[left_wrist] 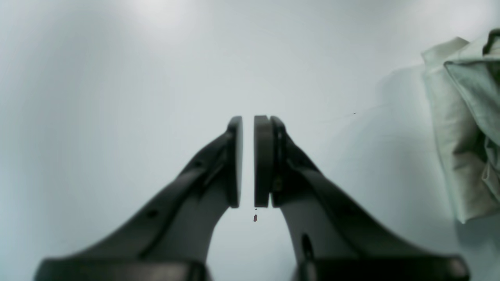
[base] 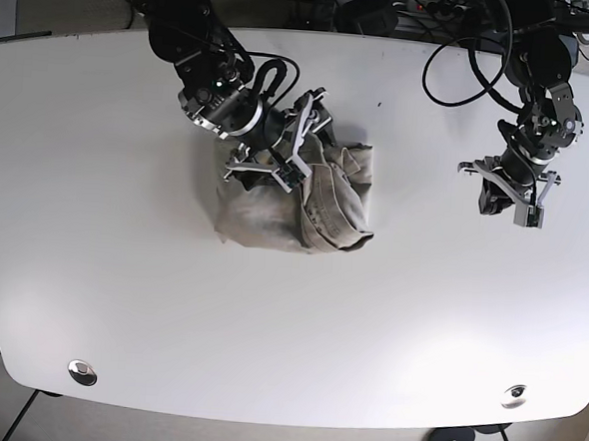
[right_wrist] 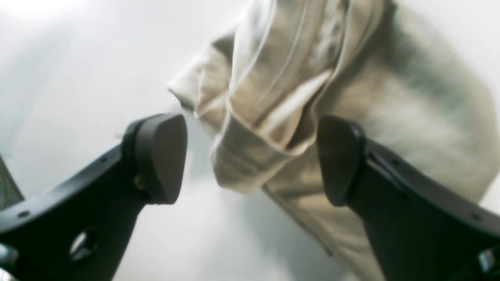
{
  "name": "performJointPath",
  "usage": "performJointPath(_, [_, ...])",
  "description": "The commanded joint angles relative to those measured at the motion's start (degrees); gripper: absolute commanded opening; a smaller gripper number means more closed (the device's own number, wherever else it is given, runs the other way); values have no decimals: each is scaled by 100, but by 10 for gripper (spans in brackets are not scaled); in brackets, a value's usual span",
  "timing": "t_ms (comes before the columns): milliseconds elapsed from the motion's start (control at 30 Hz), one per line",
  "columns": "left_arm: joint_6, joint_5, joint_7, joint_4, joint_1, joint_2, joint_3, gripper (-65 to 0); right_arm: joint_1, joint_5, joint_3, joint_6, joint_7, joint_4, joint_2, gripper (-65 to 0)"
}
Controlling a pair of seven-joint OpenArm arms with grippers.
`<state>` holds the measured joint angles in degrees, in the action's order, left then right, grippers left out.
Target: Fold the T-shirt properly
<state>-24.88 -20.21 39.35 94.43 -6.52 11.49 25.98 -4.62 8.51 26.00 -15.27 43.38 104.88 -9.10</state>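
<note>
The T-shirt (base: 295,206) lies bunched in a beige heap near the middle of the white surface (base: 92,268), nothing yet flattened. The right claw (right_wrist: 250,156) stands wide apart over a hanging fold of hem; it should probably bite deep enough to take one layer cleanly, then draw outward to spread the cloth. The left claw (left_wrist: 248,162) is nearly pinched together, holding nothing, well apart from the shirt; it likely needs an opposite edge

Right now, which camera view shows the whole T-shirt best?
The base view: the T-shirt lies whole and crumpled on the table. The right wrist view shows only blurred folds between the open right hand. The left wrist view shows one edge.
</note>
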Motion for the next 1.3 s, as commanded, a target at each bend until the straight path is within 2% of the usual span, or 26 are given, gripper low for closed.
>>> performJointPath(33, [-13,-67,-160,82,59,78,35,-617,71,6,-2,-34,-474,-128,18,-257])
performJointPath(167, [-13,-67,-160,82,59,78,35,-617,97,-3,103,-16,-588,-506,18,-401])
performJointPath(267, [-13,-67,-160,82,59,78,35,-617,71,-3,139,19,-975,-681,18,-487])
performJointPath(367, [-13,-67,-160,73,59,78,35,-617,53,-3,130,19,-1080,-690,18,-623])
performJointPath(400, [-13,-67,-160,73,59,78,35,-617,45,6,130,19,-1063,-585,18,-629])
performJointPath(533, [-13,-58,-160,73,59,78,35,-617,-96,32,139,19,-1054,-48,124,-629])
performJointPath(600, [-13,-50,-160,64,59,78,35,-617,-96,6,139,19,-992,136,308,-629])
performJointPath(733, [-13,-41,-160,64,59,87,35,-617,141,32,165,19,-333,215,809,-629])
performJointPath(833, [-13,-41,-160,64,59,87,35,-617,177,6,174,-25,-298,83,1161,-629])
performJointPath(900, [-13,-41,-160,64,59,95,35,-617,273,6,174,-34,-298,-101,1275,-629])
performJointPath(1000, [-13,-41,-160,64,59,104,35,-617,335,23,332,-34,-298,-470,1275,-606])
performJointPath(1067, [-13,-41,-160,64,59,104,35,-615,361,6,587,-34,-307,-708,1266,-582])
performJointPath(1133, [-13,-58,-160,73,59,95,35,-615,414,32,824,-34,-307,-919,1266,-528])
performJointPath(1233, [-13,-67,-160,117,94,95,35,-615,379,41,1097,-34,-307,-936,1249,-377])
performJointPath(1300, [-13,-67,-160,117,103,95,35,-615,282,94,1114,-43,-307,-743,1240,-312])
